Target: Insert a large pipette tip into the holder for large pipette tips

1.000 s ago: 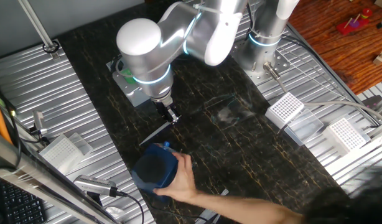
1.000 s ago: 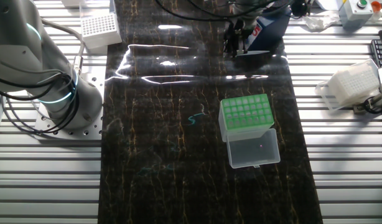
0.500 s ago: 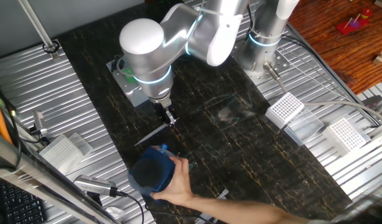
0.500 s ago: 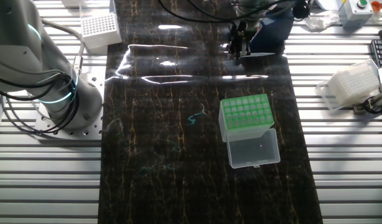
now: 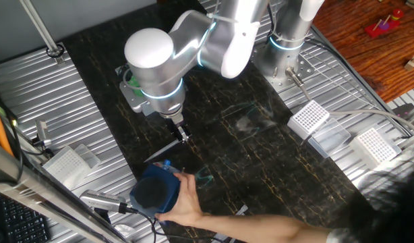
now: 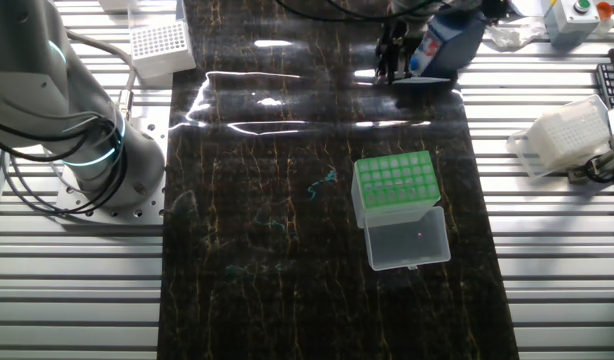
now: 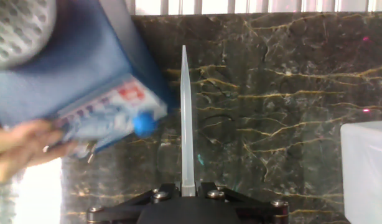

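Note:
The large pipette tip point(image 7: 186, 118) is a long whitish cone that sticks straight out from between my fingers. My gripper point(image 7: 186, 185) is shut on its wide end. In one fixed view the gripper point(image 5: 182, 132) hangs low over the dark mat, and the tip point(image 5: 164, 150) slants out towards a blue block. The holder for large pipette tips point(image 6: 392, 181) stands mid-mat with its green grid up and its clear lid point(image 6: 408, 238) lying open beside it. It is well apart from the gripper point(image 6: 392, 62). In that first fixed view the arm hides most of the holder point(image 5: 129, 82).
A person's hand point(image 5: 187, 202) holds a dark blue block point(image 5: 152, 192) close to the tip's point; it fills the upper left of the hand view point(image 7: 85, 81). White perforated racks point(image 5: 308, 119) point(image 5: 375, 145) point(image 6: 158, 46) sit on the metal slats beside the mat.
The hand has pulled the blue block away from the mat's middle towards the table edge. My gripper has shifted a little the same way, with the tip still in it.

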Robot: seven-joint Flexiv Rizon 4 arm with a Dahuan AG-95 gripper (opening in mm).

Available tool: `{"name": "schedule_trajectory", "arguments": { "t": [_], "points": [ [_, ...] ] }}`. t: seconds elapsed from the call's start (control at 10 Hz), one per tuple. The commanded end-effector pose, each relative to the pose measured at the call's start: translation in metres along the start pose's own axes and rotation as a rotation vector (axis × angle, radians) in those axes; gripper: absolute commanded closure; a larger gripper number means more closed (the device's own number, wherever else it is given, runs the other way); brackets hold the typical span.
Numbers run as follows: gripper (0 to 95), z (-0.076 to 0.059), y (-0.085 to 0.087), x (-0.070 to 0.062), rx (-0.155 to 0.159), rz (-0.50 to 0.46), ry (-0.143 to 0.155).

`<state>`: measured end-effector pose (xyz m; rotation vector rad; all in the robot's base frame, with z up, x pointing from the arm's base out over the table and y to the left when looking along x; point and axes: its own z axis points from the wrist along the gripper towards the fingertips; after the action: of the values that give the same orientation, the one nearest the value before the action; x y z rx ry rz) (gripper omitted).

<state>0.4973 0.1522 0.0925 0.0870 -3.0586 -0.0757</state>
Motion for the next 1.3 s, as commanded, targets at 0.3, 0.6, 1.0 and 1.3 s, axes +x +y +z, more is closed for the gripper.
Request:
{"name": "schedule_trajectory", "arguments": {
  "t": [0.3, 0.6, 1.0, 1.3],
  "points": [
    [95.0, 0.004, 0.004, -0.002, 0.019, -0.041, 0.012],
    [95.0, 0.010, -0.001, 0.012, 0.008, -0.029, 0.043],
    [95.0, 0.019, -0.015, 0.044, -0.002, -0.047, 0.031],
    [95.0, 0.015, -0.011, 0.050, 0.006, -0.125, 0.032]
  ]
}}
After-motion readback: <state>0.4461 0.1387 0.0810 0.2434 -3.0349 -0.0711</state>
